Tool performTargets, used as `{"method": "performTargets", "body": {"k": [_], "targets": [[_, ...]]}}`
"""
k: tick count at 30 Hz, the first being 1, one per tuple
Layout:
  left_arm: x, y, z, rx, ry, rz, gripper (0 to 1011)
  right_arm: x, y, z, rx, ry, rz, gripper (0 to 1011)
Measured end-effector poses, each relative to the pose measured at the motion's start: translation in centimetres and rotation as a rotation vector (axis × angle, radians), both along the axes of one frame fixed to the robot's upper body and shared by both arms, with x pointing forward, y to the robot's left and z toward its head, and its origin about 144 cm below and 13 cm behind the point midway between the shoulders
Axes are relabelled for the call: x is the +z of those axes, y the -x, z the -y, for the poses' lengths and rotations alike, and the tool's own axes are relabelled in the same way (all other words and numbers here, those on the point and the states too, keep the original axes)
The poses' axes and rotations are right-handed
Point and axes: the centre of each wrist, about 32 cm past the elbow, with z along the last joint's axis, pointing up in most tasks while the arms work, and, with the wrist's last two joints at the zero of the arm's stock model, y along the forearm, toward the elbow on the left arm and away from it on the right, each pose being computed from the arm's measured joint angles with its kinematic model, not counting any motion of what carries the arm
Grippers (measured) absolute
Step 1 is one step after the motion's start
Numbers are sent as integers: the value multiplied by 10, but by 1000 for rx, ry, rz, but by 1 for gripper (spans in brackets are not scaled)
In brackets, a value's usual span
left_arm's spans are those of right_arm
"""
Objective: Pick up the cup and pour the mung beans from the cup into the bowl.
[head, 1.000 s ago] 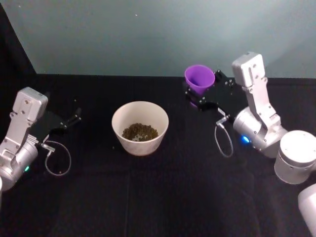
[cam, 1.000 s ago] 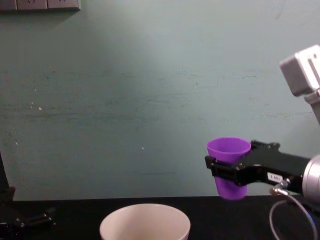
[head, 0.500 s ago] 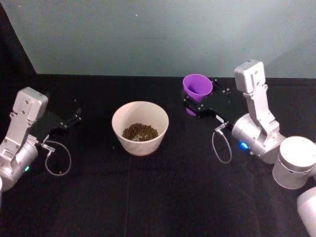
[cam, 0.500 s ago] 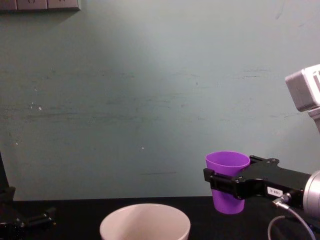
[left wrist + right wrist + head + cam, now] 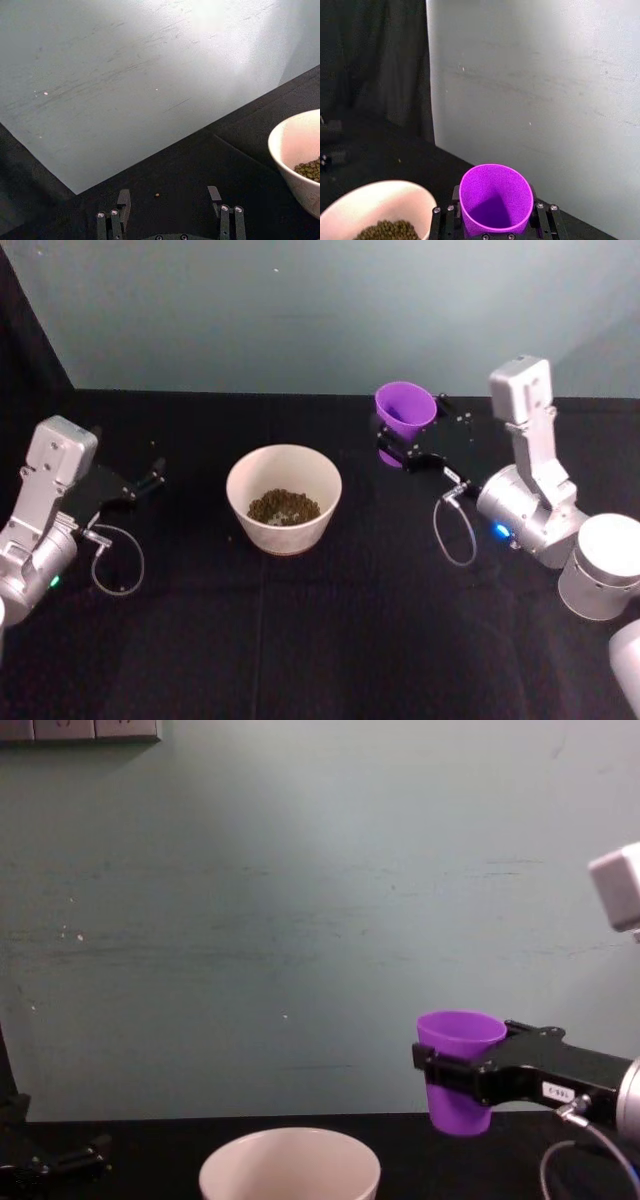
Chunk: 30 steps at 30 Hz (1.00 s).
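So the right end effector (image 5: 400, 447) is clamped around the purple cup (image 5: 405, 408), holding it upright on the far right side of the black worktop (image 5: 300, 640), off to the right of the bowl (image 5: 284, 497). From the wrist cam the cup (image 5: 496, 200) looks empty inside. Mung beans (image 5: 284, 507) sit in the cream-white bowl. The left end effector (image 5: 150, 478) is parked at the left, fingers (image 5: 123, 200) spread open, gripping nothing.
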Motion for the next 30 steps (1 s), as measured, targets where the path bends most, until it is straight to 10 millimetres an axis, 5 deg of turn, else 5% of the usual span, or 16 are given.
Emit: {"method": "performTargets", "body": {"k": [10, 30], "targets": [[0, 0, 0, 0, 0, 0, 1000, -20, -12, 13, 26, -124, -32, 734], [0, 0, 0, 0, 0, 0, 1000, -59, -24, 5, 85, -81, -126, 735]]}}
